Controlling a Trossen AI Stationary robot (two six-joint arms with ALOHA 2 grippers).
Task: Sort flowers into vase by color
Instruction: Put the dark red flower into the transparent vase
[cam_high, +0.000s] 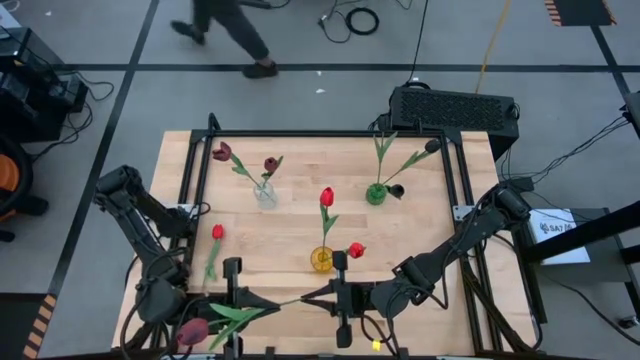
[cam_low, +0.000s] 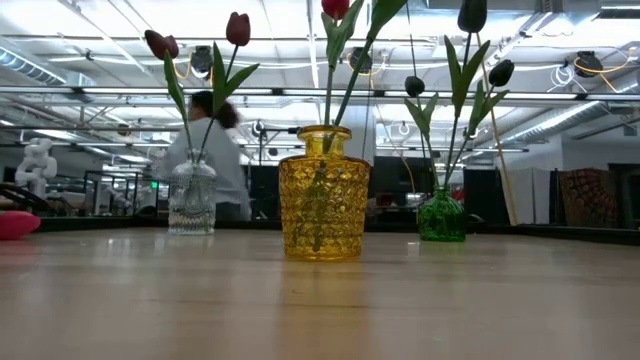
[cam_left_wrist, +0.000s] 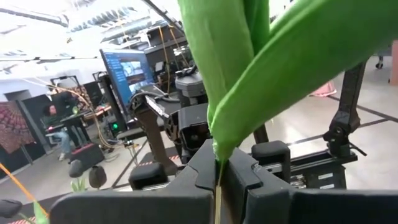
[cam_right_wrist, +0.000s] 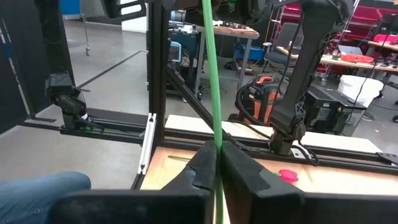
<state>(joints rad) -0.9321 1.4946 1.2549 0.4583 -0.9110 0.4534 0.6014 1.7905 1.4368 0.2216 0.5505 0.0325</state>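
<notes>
A maroon-headed tulip (cam_high: 192, 332) with green leaves (cam_high: 235, 313) lies level near the table's near edge, its stem spanning both grippers. My left gripper (cam_high: 240, 303) is shut on it near the leaves, and my right gripper (cam_high: 332, 295) is shut on the bare stem end. A clear vase (cam_high: 264, 193) holds two maroon tulips. A yellow vase (cam_high: 321, 259) holds two red ones, and a green vase (cam_high: 376, 192) holds near-black ones. One red tulip (cam_high: 214, 250) lies flat on the table. One red head (cam_high: 356, 250) in the yellow vase leans out to the right. My left gripper pinches the stem (cam_left_wrist: 218, 167) between its two fingers, just below where the leaves (cam_left_wrist: 249, 81) branch off. The fingers lie across the stem. The leaves and the head stick out beyond the gripper. My right gripper pinches the thin bare stem (cam_right_wrist: 217, 138) between its two fingers (cam_right_wrist: 202, 163), with the fingers across it. The stem runs on from there toward the left gripper.
The three vases stand in the table's middle: the clear one (cam_low: 191, 195) left, the yellow one (cam_low: 323, 195) central, the green one (cam_low: 441, 212) right. A black frame rail (cam_high: 200, 180) borders the table. A person (cam_high: 225, 30) walks on the floor beyond the far edge.
</notes>
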